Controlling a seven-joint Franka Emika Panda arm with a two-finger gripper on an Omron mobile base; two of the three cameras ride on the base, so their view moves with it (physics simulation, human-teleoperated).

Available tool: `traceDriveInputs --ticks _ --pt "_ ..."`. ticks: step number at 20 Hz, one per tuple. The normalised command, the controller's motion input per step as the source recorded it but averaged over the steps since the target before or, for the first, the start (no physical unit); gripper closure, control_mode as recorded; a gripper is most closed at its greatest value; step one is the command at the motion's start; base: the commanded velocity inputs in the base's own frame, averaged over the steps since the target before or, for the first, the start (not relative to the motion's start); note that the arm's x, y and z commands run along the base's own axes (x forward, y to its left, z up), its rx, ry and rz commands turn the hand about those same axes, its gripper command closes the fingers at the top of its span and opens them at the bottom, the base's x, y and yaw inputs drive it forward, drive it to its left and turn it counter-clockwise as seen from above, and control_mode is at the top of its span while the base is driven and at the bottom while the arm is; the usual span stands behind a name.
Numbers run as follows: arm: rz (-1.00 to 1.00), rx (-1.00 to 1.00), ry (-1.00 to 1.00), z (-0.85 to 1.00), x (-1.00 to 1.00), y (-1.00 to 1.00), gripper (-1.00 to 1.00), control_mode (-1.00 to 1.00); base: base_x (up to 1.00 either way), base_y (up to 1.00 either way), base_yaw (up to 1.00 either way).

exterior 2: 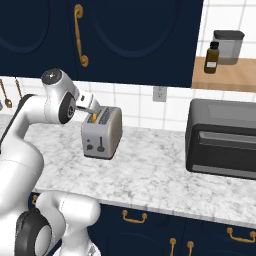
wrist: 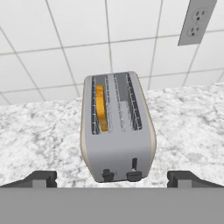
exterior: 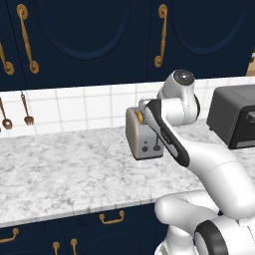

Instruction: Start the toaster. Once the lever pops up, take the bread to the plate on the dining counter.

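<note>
The beige-grey toaster [wrist: 117,131] stands on the marbled counter [wrist: 39,135] against the tiled wall. The bread [wrist: 101,107] stands in its left slot, with only the golden edge showing. On the narrow face nearest me, the dark lever [wrist: 134,174] sits low, beside a round knob [wrist: 107,176]. My gripper [wrist: 113,179] hangs open just above the toaster's near end, one fingertip out to each side and nothing between them. In the right base view the gripper [exterior 2: 92,107] hovers over the toaster [exterior 2: 102,132] and the bread [exterior 2: 92,118]. The plate and the dining counter are out of view.
A large black toaster oven [exterior 2: 222,145] stands on the counter to the toaster's right. A wall outlet [wrist: 195,19] sits above. A wooden shelf holds a brown bottle [exterior 2: 213,57] and a grey canister [exterior 2: 228,47]. Utensils [exterior: 27,112] hang at far left.
</note>
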Motion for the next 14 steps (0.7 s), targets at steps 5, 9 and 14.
traceDriveInputs --ticks 5,9,14 --pt "0.00 0.00 0.00 0.00 0.00 0.00 -1.00 -1.00 0.00 0.00 0.00" --pt "0.00 0.00 0.00 0.00 0.00 0.00 -1.00 -1.00 0.00 0.00 0.00" --pt "0.00 0.00 0.00 0.00 0.00 0.00 -1.00 -1.00 0.00 0.00 0.00"
